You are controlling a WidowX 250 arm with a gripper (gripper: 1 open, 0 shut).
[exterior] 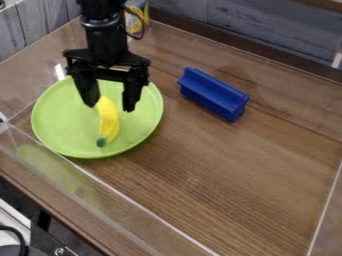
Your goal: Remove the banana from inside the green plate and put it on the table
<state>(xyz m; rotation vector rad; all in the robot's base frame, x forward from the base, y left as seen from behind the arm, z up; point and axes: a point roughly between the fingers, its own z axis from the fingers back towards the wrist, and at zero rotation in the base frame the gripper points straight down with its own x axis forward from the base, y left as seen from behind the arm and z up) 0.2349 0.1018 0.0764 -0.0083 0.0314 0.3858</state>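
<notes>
Claw (111, 104) hovering wide open over banana (108, 122) | banana lying inside green plate (135, 132) (dark tip toward the near rim) | step: approaching, contact seemingly pending | next: lowering, straddling, closing gently

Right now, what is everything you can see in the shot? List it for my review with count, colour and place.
green plate: one, lime green, on the table
banana: one, yellow with dark tip, inside the plate
blue block: one, blue, on the table beyond the plate's right side
table: one, brown wood grain, under everything
clear wall: transparent, along the table's near-left edge
gripper: one, black, open over the plate and banana
</notes>
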